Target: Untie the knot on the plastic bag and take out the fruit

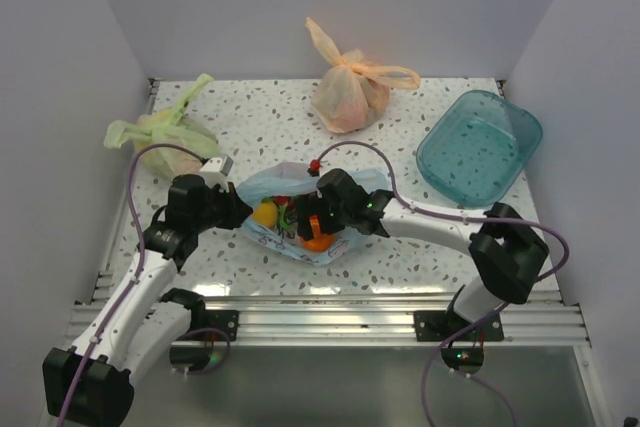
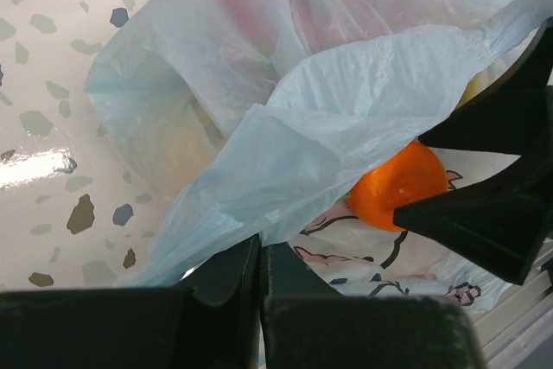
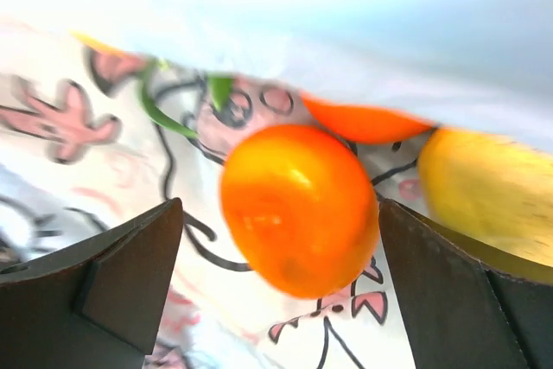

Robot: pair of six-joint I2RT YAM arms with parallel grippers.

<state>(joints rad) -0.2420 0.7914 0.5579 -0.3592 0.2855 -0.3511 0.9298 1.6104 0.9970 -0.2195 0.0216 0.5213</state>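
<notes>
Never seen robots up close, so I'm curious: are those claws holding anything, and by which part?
The left gripper is shut on a fold of the plastic bag. The right gripper holds nothing: open, it straddles an orange fruit inside the bag.

Green bag (image 1: 165,130), orange bag (image 1: 350,87) and teal tub (image 1: 522,127) sit on the speckled table (image 1: 270,127).
</notes>
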